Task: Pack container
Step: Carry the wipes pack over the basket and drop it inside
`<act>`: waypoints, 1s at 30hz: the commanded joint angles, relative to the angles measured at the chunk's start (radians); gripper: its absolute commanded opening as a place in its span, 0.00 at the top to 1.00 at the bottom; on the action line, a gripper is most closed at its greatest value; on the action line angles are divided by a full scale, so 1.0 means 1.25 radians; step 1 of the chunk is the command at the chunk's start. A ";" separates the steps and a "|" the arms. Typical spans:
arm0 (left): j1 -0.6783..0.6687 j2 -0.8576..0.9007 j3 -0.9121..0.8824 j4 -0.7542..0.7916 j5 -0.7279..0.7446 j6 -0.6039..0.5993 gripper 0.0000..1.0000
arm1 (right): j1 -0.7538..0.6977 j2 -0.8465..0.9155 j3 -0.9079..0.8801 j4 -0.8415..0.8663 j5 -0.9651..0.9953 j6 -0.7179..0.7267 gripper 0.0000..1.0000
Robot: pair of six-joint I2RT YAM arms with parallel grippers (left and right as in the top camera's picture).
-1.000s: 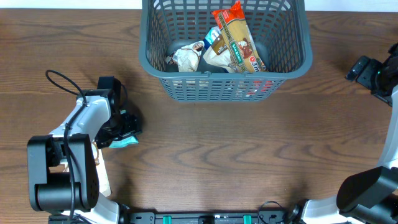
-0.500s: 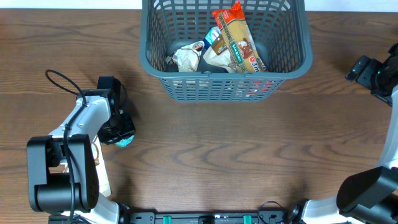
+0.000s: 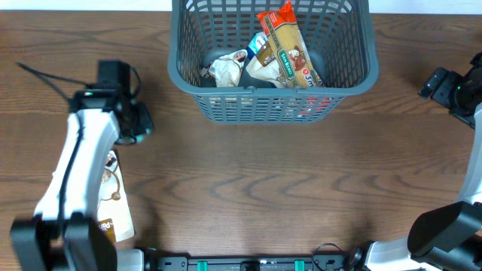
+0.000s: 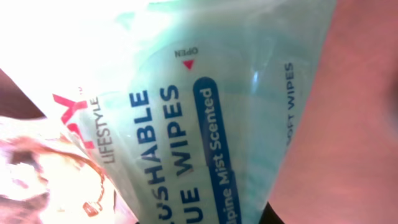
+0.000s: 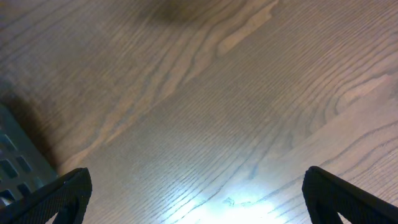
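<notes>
The container [image 3: 271, 107], a grey-blue slotted basket, stands at the table's far centre. It holds a pasta packet [image 3: 290, 53] and other food packets [image 3: 226, 69]. My left gripper [image 3: 138, 126] hovers left of the basket, shut on a pale teal pack of flushable wipes [image 4: 186, 124], which fills the left wrist view. From overhead the arm hides nearly all of the pack. At the far right edge my right gripper [image 3: 440, 83] stands open over bare wood, with nothing between its fingertips [image 5: 68, 193].
A white and brown packet [image 3: 113, 203] lies on the table at the lower left, partly under my left arm. The basket's corner [image 5: 12, 168] shows at the left edge of the right wrist view.
My left gripper shut on the wipes pack, then lifted it off the table and moved away from the front edge and slightly left. The right arm has not moved.
</notes>
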 commanded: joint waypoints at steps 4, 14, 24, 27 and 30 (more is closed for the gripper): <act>0.000 -0.115 0.127 -0.039 -0.090 0.004 0.94 | -0.001 -0.003 -0.001 -0.001 0.003 0.009 0.01; -0.136 -0.150 0.275 -0.003 -0.035 0.008 0.94 | 0.000 -0.003 -0.001 -0.001 0.003 0.009 0.01; -0.273 -0.148 0.311 0.122 -0.048 0.020 0.94 | -0.001 -0.003 -0.001 -0.001 0.003 0.009 0.01; -0.285 -0.138 0.311 0.145 -0.047 0.020 0.94 | 0.000 -0.003 -0.001 -0.001 0.003 0.009 0.01; -0.312 -0.120 0.311 0.177 -0.045 0.020 0.94 | 0.000 -0.003 -0.001 -0.001 0.003 0.009 0.01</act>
